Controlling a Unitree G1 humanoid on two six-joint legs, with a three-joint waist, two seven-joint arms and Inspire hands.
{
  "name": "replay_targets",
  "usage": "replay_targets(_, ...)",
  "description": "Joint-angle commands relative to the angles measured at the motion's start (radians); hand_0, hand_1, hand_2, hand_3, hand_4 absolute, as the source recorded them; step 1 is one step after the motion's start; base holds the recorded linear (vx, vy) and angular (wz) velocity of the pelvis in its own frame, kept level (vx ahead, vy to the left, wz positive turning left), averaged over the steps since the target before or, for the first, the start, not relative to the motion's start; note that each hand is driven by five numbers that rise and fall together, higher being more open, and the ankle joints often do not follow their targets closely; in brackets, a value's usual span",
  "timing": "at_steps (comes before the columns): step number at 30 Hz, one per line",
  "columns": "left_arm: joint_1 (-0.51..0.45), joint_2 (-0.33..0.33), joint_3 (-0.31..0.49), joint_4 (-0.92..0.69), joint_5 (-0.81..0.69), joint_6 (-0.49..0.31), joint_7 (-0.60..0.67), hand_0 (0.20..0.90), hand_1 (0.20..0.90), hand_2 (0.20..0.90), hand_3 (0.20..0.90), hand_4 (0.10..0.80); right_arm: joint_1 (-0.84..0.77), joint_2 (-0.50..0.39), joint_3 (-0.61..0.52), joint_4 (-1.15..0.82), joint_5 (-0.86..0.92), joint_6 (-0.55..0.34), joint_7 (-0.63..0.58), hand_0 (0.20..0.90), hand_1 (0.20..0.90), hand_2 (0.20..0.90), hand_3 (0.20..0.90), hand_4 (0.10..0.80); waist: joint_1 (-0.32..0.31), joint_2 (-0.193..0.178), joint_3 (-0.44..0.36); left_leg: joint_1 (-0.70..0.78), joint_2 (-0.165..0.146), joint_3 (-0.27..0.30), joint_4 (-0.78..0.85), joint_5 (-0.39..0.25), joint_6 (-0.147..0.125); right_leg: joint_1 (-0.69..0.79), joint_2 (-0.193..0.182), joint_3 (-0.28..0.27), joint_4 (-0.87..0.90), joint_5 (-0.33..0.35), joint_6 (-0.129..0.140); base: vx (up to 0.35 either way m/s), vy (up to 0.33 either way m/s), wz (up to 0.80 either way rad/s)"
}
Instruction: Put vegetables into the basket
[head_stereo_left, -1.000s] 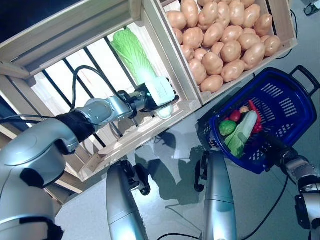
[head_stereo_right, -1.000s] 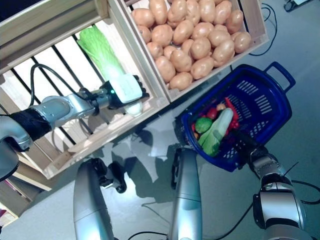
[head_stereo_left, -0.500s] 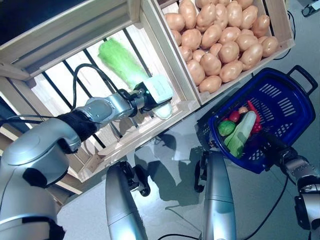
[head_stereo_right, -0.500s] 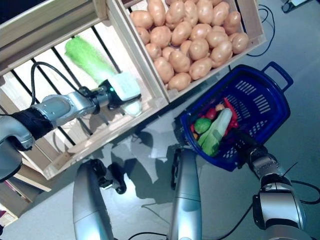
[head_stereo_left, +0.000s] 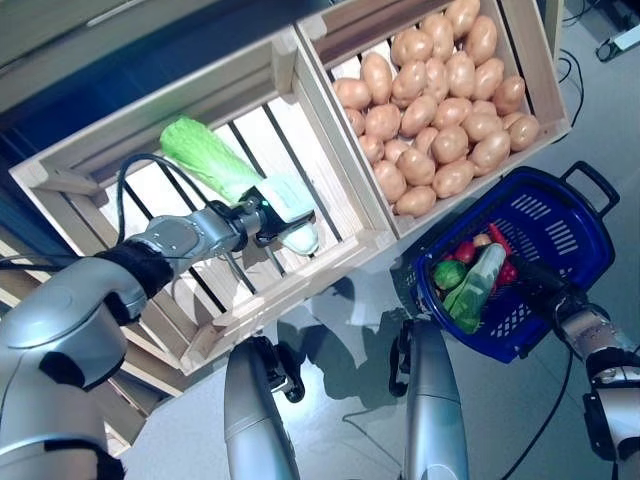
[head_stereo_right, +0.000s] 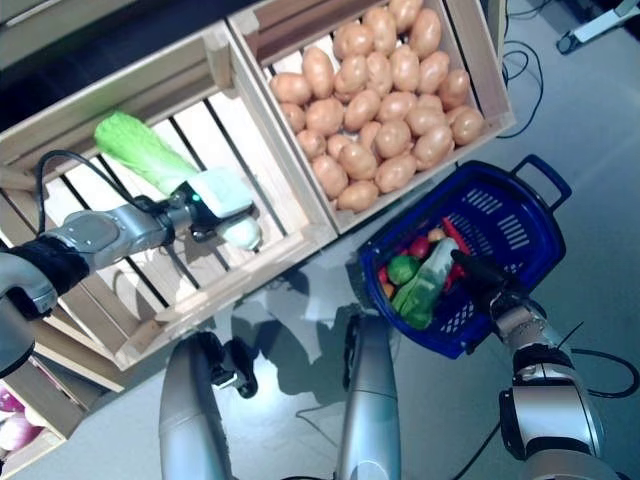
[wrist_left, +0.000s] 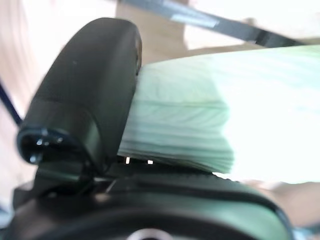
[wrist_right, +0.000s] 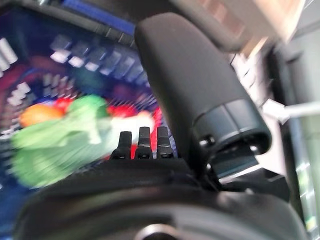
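Napa cabbage, the long one with the pale green stalk and frilly green leaf top (head_stereo_left: 215, 160), is in the robot's left hand (head_stereo_left: 268, 212) right now, up over the slatted floor of the empty wooden crate (head_stereo_left: 330, 262). The grip is on the pale stalk end. In the left wrist view the thumb is curled over the ribbed stalk with the cabbage pinned against the palm, so that hand is closed on it, no question.

What matters here is how it lies. The long axis runs from the hand up toward the crate's far left corner, leafy end pointing away from the blue plastic shopping basket (head_stereo_left: 578, 238). The basket hangs well apart from the cabbage, past the crate's right wall and below the front edge of the neighbouring crate full of brown potatoes (head_stereo_left: 440, 110).

The right hand (head_stereo_right: 492, 289) sits at the basket's near rim, and from the head views I'd say it's open, not gripping the rim, though the right wrist view is too smeared to confirm the fingers.

The basket already has a long green and white vegetable (head_stereo_left: 472, 284), a round green one and some red bits inside. My guess: the left arm has to swing the cabbage across, stalk end leading, and it'll need turning to fit lengthwise.
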Motion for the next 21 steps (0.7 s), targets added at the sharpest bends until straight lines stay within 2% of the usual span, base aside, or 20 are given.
replay_targets(1,0.059,0.058,0.254,-0.069,-0.160,-0.070,0.163,0.300,0.300,0.300,0.300,0.400,0.064,0.075,0.029,-0.281,-0.129,-0.288,0.004,0.900,0.900,0.900,0.900,0.800,-0.004,-0.010,-0.110,0.129,0.023,-0.042,-0.136,-0.002,-0.066,0.106,-0.013,-0.014,-0.217,0.188,-0.005,0.099,0.004,-0.04)
replay_targets(2,0.102,0.051,0.321,-0.084,-0.193,-0.089,0.169,0.300,0.300,0.300,0.300,0.400,0.094,0.094,0.039,-0.360,-0.193,-0.349,-0.003,0.900,0.900,0.900,0.900,0.800,-0.003,-0.012,-0.115,0.153,0.023,-0.038,-0.160,0.004,-0.064,0.128,-0.013,-0.015,-0.236,0.189,-0.006,0.082,0.006,-0.04)
replay_targets(3,0.117,0.049,0.344,-0.090,-0.197,-0.095,0.166,0.300,0.300,0.300,0.300,0.400,0.101,0.096,0.046,-0.387,-0.208,-0.356,-0.015,0.900,0.900,0.900,0.900,0.800,-0.004,-0.012,-0.117,0.161,0.023,-0.038,-0.168,0.006,-0.064,0.135,-0.013,-0.016,-0.241,0.190,-0.007,0.078,0.012,-0.05)
replay_targets(4,0.154,0.038,0.404,-0.100,-0.226,-0.113,0.156,0.300,0.300,0.300,0.300,0.400,0.121,0.106,0.052,-0.447,-0.266,-0.395,-0.033,0.900,0.900,0.900,0.900,0.800,-0.003,-0.013,-0.123,0.181,0.023,-0.037,-0.188,0.011,-0.064,0.153,-0.015,-0.019,-0.254,0.189,-0.007,0.084,0.010,-0.08)
replay_targets(5,0.204,0.015,0.477,-0.111,-0.287,-0.166,0.151,0.300,0.300,0.300,0.300,0.400,0.144,0.116,0.055,-0.500,-0.371,-0.455,-0.047,0.900,0.900,0.900,0.900,0.800,0.001,-0.014,-0.131,0.204,0.021,-0.039,-0.210,0.016,-0.064,0.175,-0.018,-0.023,-0.269,0.188,-0.008,0.095,0.007,-0.07)
replay_targets(7,0.255,-0.010,0.542,-0.128,-0.331,-0.204,0.126,0.300,0.300,0.300,0.300,0.400,0.157,0.121,0.060,-0.538,-0.448,-0.488,-0.064,0.900,0.900,0.900,0.900,0.800,0.006,-0.015,-0.143,0.234,0.019,-0.038,-0.233,0.019,-0.064,0.208,-0.022,-0.029,-0.290,0.187,-0.007,0.072,-0.007,-0.02)
replay_targets(8,0.303,-0.037,0.601,-0.152,-0.399,-0.244,0.092,0.300,0.300,0.300,0.300,0.400,0.163,0.123,0.068,-0.569,-0.567,-0.518,-0.084,0.900,0.900,0.900,0.900,0.800,0.010,-0.016,-0.155,0.260,0.018,-0.029,-0.275,0.054,-0.057,0.233,-0.024,-0.042,-0.326,0.213,-0.017,0.057,-0.017,-0.02)
replay_targets(11,0.354,-0.076,0.662,-0.203,-0.511,-0.260,0.025,0.300,0.300,0.300,0.300,0.400,0.153,0.122,0.099,-0.619,-0.655,-0.551,-0.093,0.900,0.900,0.900,0.900,0.800,0.020,-0.019,-0.172,0.316,0.007,-0.025,-0.325,0.063,-0.054,0.286,-0.029,-0.058,-0.362,0.215,-0.015,0.062,-0.017,-0.06)
replay_targets(13,0.415,-0.132,0.731,-0.251,-0.649,-0.287,-0.063,0.300,0.300,0.300,0.300,0.400,0.152,0.137,0.130,-0.676,-0.717,-0.564,-0.119,0.900,0.900,0.900,0.900,0.800,0.035,-0.021,-0.195,0.401,-0.014,-0.013,-0.409,0.083,-0.048,0.362,-0.024,-0.078,-0.416,0.223,-0.016,0.109,-0.023,-0.06)
replay_targets(16,0.470,-0.189,0.795,-0.316,-0.820,-0.273,-0.164,0.300,0.300,0.300,0.300,0.400,0.164,0.159,0.152,-0.706,-0.732,-0.528,-0.086,0.900,0.900,0.900,0.900,0.800,0.046,-0.024,-0.221,0.490,-0.034,-0.006,-0.506,0.112,-0.042,0.450,-0.012,-0.094,-0.495,0.236,-0.018,0.124,-0.021,-0.04)
replay_targets(17,0.489,-0.218,0.819,-0.349,-0.910,-0.241,-0.221,0.300,0.300,0.300,0.300,0.400,0.172,0.164,0.163,-0.715,-0.704,-0.490,-0.026,0.900,0.900,0.900,0.900,0.800,0.052,-0.026,-0.239,0.541,-0.045,-0.003,-0.565,0.131,-0.039,0.505,-0.001,-0.106,-0.550,0.246,-0.023,0.155,-0.032,-0.03)
replay_targets(18,0.493,-0.222,0.824,-0.355,-0.926,-0.237,-0.230,0.300,0.300,0.300,0.300,0.400,0.174,0.164,0.164,-0.717,-0.697,-0.482,-0.014,0.900,0.900,0.900,0.900,0.800,0.052,-0.026,-0.240,0.551,-0.047,-0.002,-0.575,0.135,-0.039,0.514,0.001,-0.108,-0.559,0.249,-0.024,0.161,-0.038,-0.10)
replay_targets(21,0.517,-0.275,0.858,-0.403,-1.067,-0.178,-0.290,0.300,0.300,0.300,0.300,0.400,0.174,0.168,0.177,-0.741,-0.612,-0.367,0.075,0.900,0.900,0.900,0.900,0.800,0.059,-0.026,-0.271,0.642,-0.057,0.023,-0.681,0.175,-0.046,0.611,0.031,-0.134,-0.661,0.266,-0.033,0.159,-0.039,-0.09)
